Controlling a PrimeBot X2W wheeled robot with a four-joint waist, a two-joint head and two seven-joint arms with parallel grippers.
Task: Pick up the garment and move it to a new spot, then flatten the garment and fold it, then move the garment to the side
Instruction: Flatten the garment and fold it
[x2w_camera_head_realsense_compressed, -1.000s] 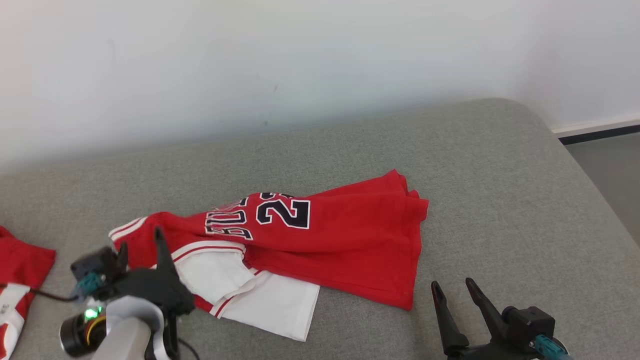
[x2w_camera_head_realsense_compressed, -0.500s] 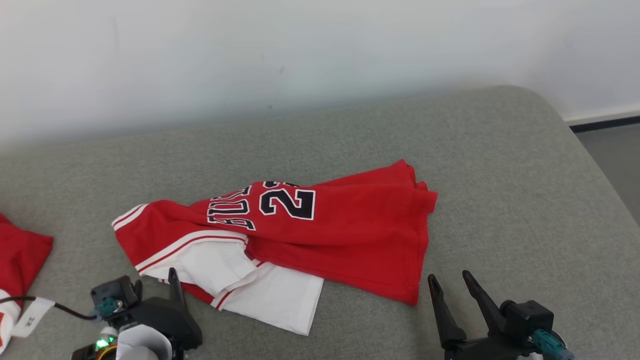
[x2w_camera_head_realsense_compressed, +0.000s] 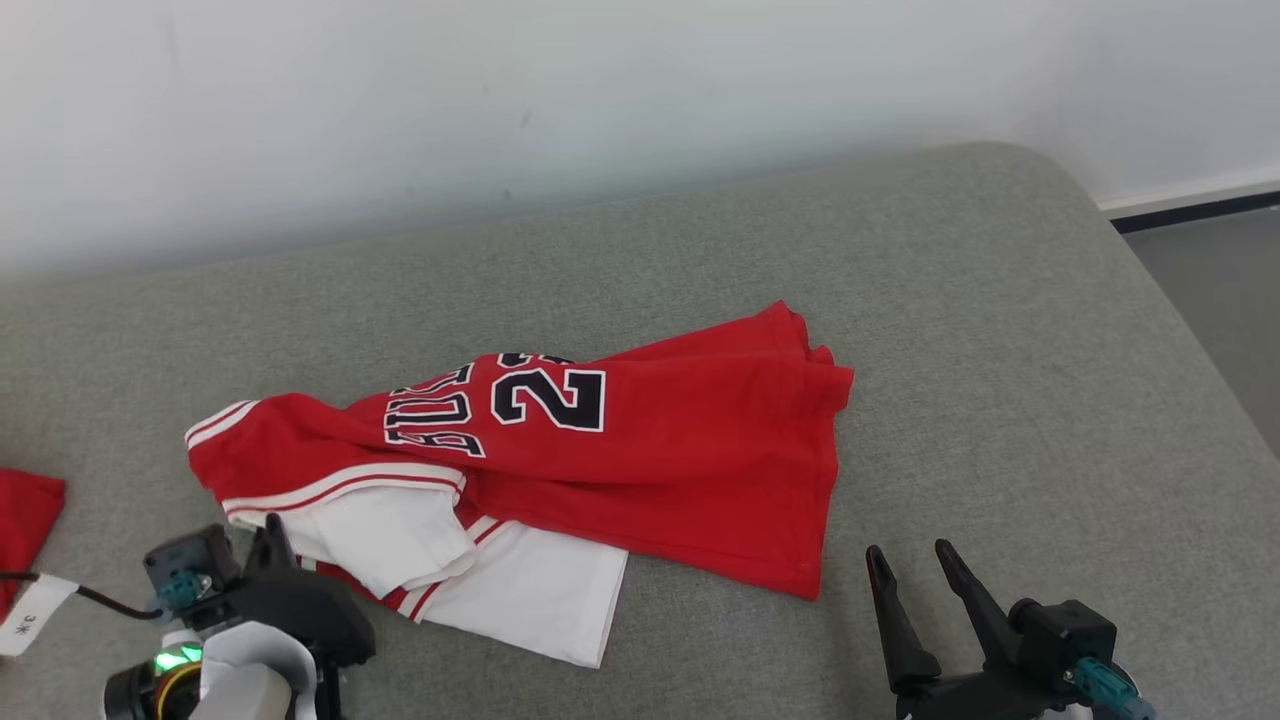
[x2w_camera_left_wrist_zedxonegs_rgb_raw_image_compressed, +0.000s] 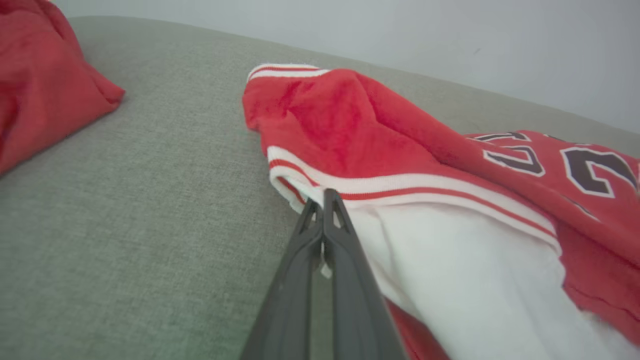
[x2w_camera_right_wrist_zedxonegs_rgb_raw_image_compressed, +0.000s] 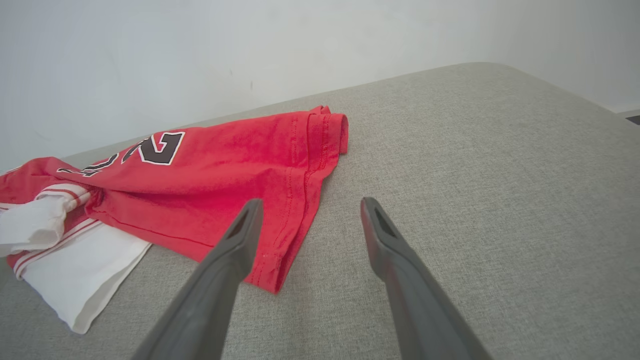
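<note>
Sprawling half-bunched, the garment (x2w_camera_head_realsense_compressed: 640, 450) lies across the middle of the grey cushion (x2w_camera_head_realsense_compressed: 1000, 330). It is a red jersey with black lettering and a number, with its white layer and striped trim spilling toward the near left and its red hem toward the right. What has changed is at that trim. Half a second ago the left gripper (x2w_camera_head_realsense_compressed: 270, 540) had its fingers apart, and now they are pressed tight together with their tips on the striped edge of the white part. A sliver of white shows between them in the left wrist view, so I judge that the edge is pinched, though only thinly. The striped trim and white flap by that gripper have shifted a little, while the rest of the cloth looks unmoved on the cushion; the shift of the whole head view is the camera's. This suggests the pick-up is just starting: the hold is taken but nothing is lifted yet, and so shallow a nip could slip once the jersey's weight comes onto it. The right gripper (x2w_camera_head_realsense_compressed: 909, 550) hovers with its fingers spread wide and empty over bare cushion, near the red hem's near corner. Farther out, another red cloth (x2w_camera_head_realsense_compressed: 25, 505) sits at the far left, well apart from the jersey. A carry that way would have to avoid it. The pale wall (x2w_camera_head_realsense_compressed: 600, 100) stands behind, and the floor (x2w_camera_head_realsense_compressed: 1225, 290) drops away to the right.
</note>
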